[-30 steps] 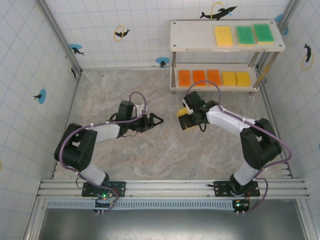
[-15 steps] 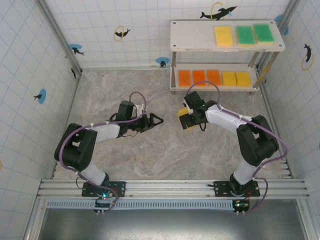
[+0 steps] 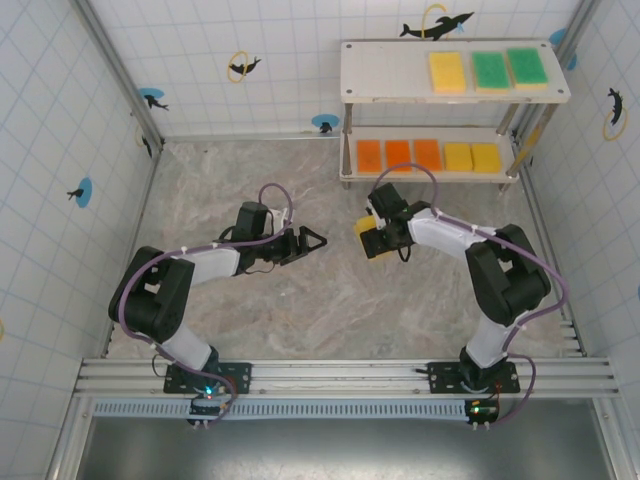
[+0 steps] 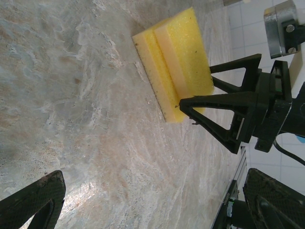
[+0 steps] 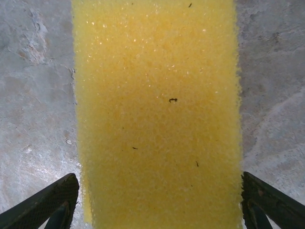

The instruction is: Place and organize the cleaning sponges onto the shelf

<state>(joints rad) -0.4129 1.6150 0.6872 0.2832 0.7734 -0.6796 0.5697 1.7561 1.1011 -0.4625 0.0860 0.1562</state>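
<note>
Two stacked yellow rectangular foam sponges (image 3: 370,238) laid flat just in front of off-white two-tier metal-legged shelf (image 3: 400,75), straddled by R gripper (image 3: 373,243).
R jaws set at sponges' sides, contact can't be told; L gripper (image 3: 312,240) jaws spread, empty, left-front of shelf.

A two-tier shelf (image 3: 385,75) is set at the 1 o'clock corner of the marbled table (image 3: 300,310). On its top board, a yellow sponge (image 3: 447,71) and two green sponges (image 3: 490,70) are lined up. On the lower board, three orange sponges (image 3: 399,155) and two yellow sponges (image 3: 472,157) are laid. Two loose sponges are stacked on the table, just toward 3 o'clock of centre.
</note>
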